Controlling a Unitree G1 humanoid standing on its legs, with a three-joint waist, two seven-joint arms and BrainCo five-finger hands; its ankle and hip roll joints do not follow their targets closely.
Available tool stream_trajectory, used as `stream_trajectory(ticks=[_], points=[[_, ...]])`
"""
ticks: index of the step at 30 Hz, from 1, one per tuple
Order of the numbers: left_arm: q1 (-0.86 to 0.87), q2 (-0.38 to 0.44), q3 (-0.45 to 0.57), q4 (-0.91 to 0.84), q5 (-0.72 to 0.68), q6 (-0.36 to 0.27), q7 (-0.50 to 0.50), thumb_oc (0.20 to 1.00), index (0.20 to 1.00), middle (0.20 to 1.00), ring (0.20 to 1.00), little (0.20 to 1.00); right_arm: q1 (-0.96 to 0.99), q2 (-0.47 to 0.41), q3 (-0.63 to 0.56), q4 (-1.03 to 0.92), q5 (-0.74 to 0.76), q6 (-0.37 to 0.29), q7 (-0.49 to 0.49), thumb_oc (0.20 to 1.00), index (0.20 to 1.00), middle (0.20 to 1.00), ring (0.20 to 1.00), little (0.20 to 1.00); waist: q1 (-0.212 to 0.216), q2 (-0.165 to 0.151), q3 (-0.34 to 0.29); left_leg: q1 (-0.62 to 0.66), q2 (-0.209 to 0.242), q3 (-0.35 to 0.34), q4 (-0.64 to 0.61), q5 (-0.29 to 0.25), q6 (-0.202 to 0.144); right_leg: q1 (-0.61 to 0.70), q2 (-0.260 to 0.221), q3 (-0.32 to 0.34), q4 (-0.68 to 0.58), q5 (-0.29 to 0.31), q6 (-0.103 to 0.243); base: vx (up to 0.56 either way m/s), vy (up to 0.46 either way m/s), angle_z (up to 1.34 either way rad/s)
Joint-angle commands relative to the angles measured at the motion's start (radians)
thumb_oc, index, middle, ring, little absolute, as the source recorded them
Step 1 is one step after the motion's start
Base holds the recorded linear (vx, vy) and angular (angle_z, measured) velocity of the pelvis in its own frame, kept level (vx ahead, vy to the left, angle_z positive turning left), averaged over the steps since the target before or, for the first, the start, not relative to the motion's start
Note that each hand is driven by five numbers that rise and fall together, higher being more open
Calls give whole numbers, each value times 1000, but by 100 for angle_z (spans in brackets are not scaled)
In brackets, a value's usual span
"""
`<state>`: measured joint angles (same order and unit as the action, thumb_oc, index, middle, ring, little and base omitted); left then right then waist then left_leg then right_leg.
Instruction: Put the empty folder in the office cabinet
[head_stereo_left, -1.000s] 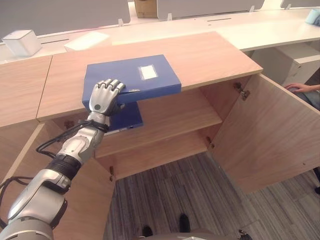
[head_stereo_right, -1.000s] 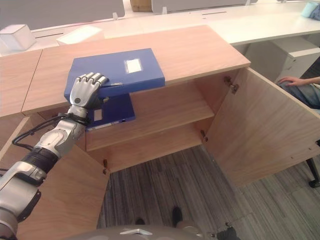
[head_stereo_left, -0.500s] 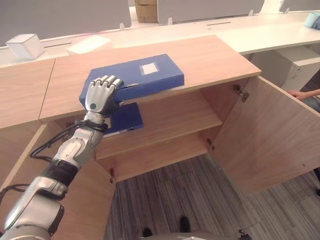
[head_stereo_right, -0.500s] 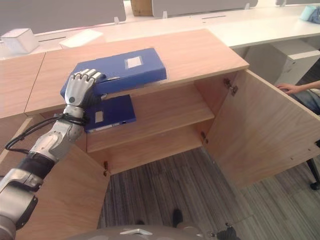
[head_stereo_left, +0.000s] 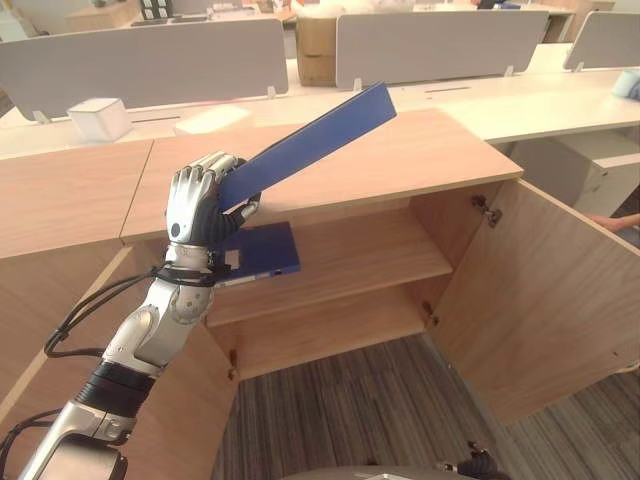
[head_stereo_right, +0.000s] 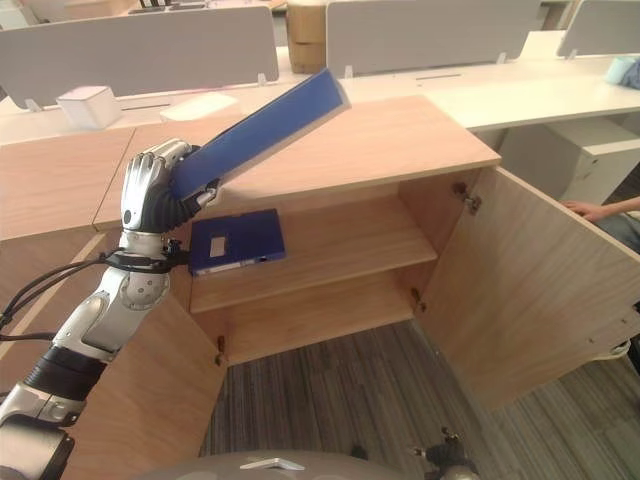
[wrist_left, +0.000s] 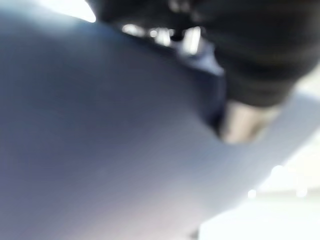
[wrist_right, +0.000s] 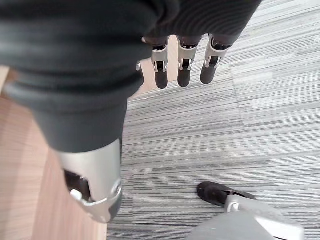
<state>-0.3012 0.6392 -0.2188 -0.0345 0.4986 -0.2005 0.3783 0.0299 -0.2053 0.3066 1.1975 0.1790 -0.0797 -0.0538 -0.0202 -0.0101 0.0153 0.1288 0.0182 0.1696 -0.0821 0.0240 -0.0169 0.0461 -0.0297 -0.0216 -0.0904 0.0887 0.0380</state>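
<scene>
A blue folder (head_stereo_left: 310, 140) is lifted off the cabinet top (head_stereo_left: 420, 150), tilted with its far end high. My left hand (head_stereo_left: 195, 205) is shut on its near end, in front of the cabinet's left side. The folder (wrist_left: 100, 140) lies right against the left hand's fingers (wrist_left: 245, 120) in the left wrist view. A second blue folder (head_stereo_left: 262, 253) lies flat on the upper shelf (head_stereo_left: 360, 255) of the open office cabinet, just below the hand. My right hand (wrist_right: 180, 65) hangs over the grey floor with fingers straight and holds nothing.
The cabinet's right door (head_stereo_left: 545, 290) stands open toward me, the left door (head_stereo_left: 180, 400) too. A lower shelf (head_stereo_left: 330, 325) lies beneath the upper one. A white box (head_stereo_left: 98, 118) and white desks with grey dividers (head_stereo_left: 430, 45) lie behind. A person's hand (head_stereo_right: 590, 210) rests at the right edge.
My left hand has raised the near end and tipped the folder up off the cabinet top, from lying flat to steeply tilted. The camera has also lifted its view.
</scene>
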Motion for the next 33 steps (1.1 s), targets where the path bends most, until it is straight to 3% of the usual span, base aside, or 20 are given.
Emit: stream_trajectory(ticks=[1, 9, 11, 14, 18, 23, 28, 33], points=[[-97, 1, 91, -15, -77, -35, 30, 200, 200, 200, 200, 200, -59, -15, 18, -18, 43, -24, -16, 1000, 1000, 1000, 1000, 1000, -14, -22, -19, -11, 34, -51, -5, -83, -57, 61, -32, -59, 3, -75, 60, -5, 10, 6], [-56, -44, 125, -72, -249, -64, -10, 200, 200, 200, 200, 200, -75, -30, 9, -109, 81, -32, -21, 1000, 1000, 1000, 1000, 1000, -10, -23, -34, -9, 30, -60, -5, -80, -52, 64, -38, -65, 3, -72, 61, -15, 16, 5], [-25, -79, 138, -93, -395, -89, -30, 200, 200, 200, 200, 200, -70, -53, -13, -213, 122, -42, -23, 1000, 1000, 1000, 1000, 1000, -10, -24, -39, -6, 28, -60, -5, -78, -49, 66, -40, -64, 3, -69, 60, -32, 21, -1], [-9, -95, 147, -102, -487, -101, -56, 200, 200, 200, 200, 200, -71, -75, -39, -272, 150, -48, -28, 1000, 1000, 1000, 1000, 1000, -9, -25, -42, -5, 27, -61, -5, -78, -48, 67, -42, -65, 3, -67, 61, -23, 15, -1], [46, -130, 164, -116, -688, -113, -133, 200, 200, 200, 200, 200, -105, -163, -145, -426, 213, -72, -68, 1000, 1000, 1000, 1000, 1000, -6, -27, -56, 2, 24, -61, -5, -80, -41, 73, -45, -66, 3, -67, 61, -31, 24, 0], [80, -140, 171, -128, -802, -107, -189, 200, 200, 200, 200, 200, -158, -256, -234, -557, 246, -99, -107, 1000, 1000, 1000, 1000, 1000, -2, -28, -63, 9, 22, -60, -5, -82, -34, 77, -48, -64, 3, -66, 62, -31, 26, 0], [136, -155, 157, -158, -953, -90, -257, 200, 200, 200, 200, 200, -259, -355, -341, -731, 306, -166, -167, 1000, 1000, 1000, 1000, 1000, 9, -35, -74, 18, 18, -58, -5, -87, -22, 84, -51, -62, 3, -65, 63, -26, 26, 0], [177, -169, 130, -198, -1048, -73, -294, 200, 200, 200, 200, 200, -341, -382, -336, -770, 375, -195, -174, 1000, 1000, 1000, 1000, 1000, 22, -40, -73, 26, 15, -54, -5, -91, -16, 87, -53, -59, 3, -61, 66, -9, 9, -1]])
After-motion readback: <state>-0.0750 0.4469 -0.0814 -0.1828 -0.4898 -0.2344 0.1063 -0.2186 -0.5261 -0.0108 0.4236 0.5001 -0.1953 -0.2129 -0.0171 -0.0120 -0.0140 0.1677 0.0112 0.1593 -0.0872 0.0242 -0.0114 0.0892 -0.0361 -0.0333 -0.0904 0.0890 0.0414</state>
